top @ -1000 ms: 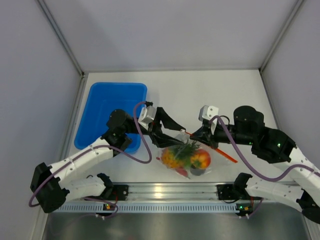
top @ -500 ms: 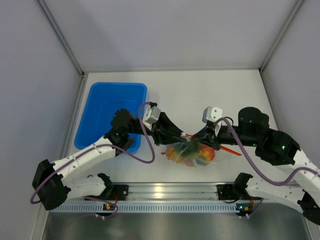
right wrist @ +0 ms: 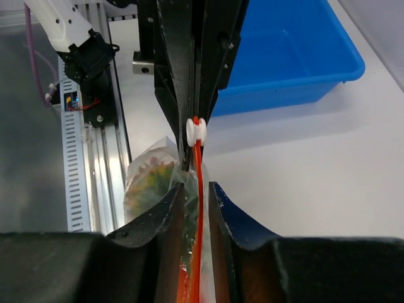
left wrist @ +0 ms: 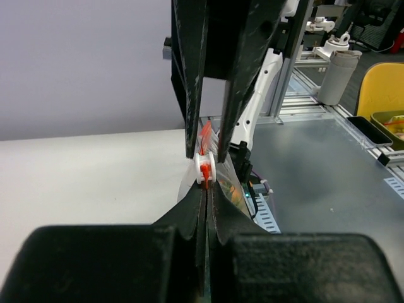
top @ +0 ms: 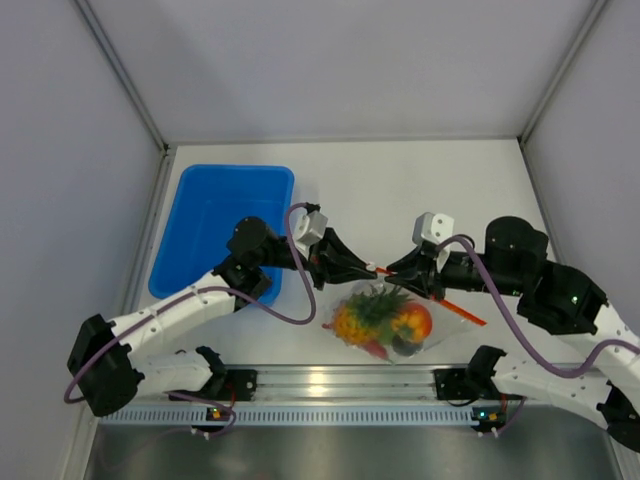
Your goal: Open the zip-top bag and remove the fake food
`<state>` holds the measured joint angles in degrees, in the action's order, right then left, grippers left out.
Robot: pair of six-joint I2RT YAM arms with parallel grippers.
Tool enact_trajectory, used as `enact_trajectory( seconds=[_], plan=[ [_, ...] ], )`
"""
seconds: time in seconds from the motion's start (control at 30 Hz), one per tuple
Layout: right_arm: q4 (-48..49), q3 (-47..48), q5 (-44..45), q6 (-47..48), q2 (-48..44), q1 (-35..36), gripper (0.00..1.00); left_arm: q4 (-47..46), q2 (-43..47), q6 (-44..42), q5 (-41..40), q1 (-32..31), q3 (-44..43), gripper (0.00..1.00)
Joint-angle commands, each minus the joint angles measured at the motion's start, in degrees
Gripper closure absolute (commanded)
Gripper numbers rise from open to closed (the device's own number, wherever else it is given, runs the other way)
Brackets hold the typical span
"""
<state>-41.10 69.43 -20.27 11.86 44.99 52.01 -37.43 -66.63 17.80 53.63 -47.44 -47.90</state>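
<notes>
The zip-top bag point(top: 345, 305) hangs just above the table between my two grippers, with its orange zip strip point(top: 455, 308) slanting down to the right. The fake food point(top: 385, 320) shows through the clear plastic: orange and red round pieces, green leaves and a dark piece. My left gripper point(top: 372, 268) point(left wrist: 207, 188) is shut on the bag's top edge, right behind the white slider point(left wrist: 205, 168). My right gripper point(top: 396, 270) point(right wrist: 197, 184) faces it tip to tip. Its jaws stand a little apart, and the zip strip point(right wrist: 199, 208) runs loosely between them below the slider point(right wrist: 196, 130).
A blue tray point(top: 200, 230) point(right wrist: 297, 69) lies at the left, just behind my left arm. The aluminium rail point(top: 340, 382) with both arm bases runs along the near edge. Grey walls close off the table's back and sides.
My left gripper has closed onto the bag's edge by the slider. My right gripper has loosened from shut to slightly apart. The bag has dropped a little and spread out below them.
</notes>
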Motion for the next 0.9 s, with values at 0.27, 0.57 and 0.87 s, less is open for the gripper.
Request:
enact_trajectory(
  seconds=[0.27, 0.57, 0.87],
  plan=[
    [11.1, 2.2, -2.1, -5.2, 2.2, 0.5, 0.63, -1.6, -1.1, -0.8, 3.5, -0.2, -1.2, 1.00],
    [13.2, 0.4, -4.2, -6.8, 4.0, 0.4, 0.57, -1.7, -1.1, -0.7, 2.4, -0.2, -1.1, 1.00],
    [12.3, -2.4, -0.6, -5.7, 2.7, 0.5, 0.58, -1.6, -0.4, -0.4, 1.8, -0.2, -1.2, 1.00]
  ],
)
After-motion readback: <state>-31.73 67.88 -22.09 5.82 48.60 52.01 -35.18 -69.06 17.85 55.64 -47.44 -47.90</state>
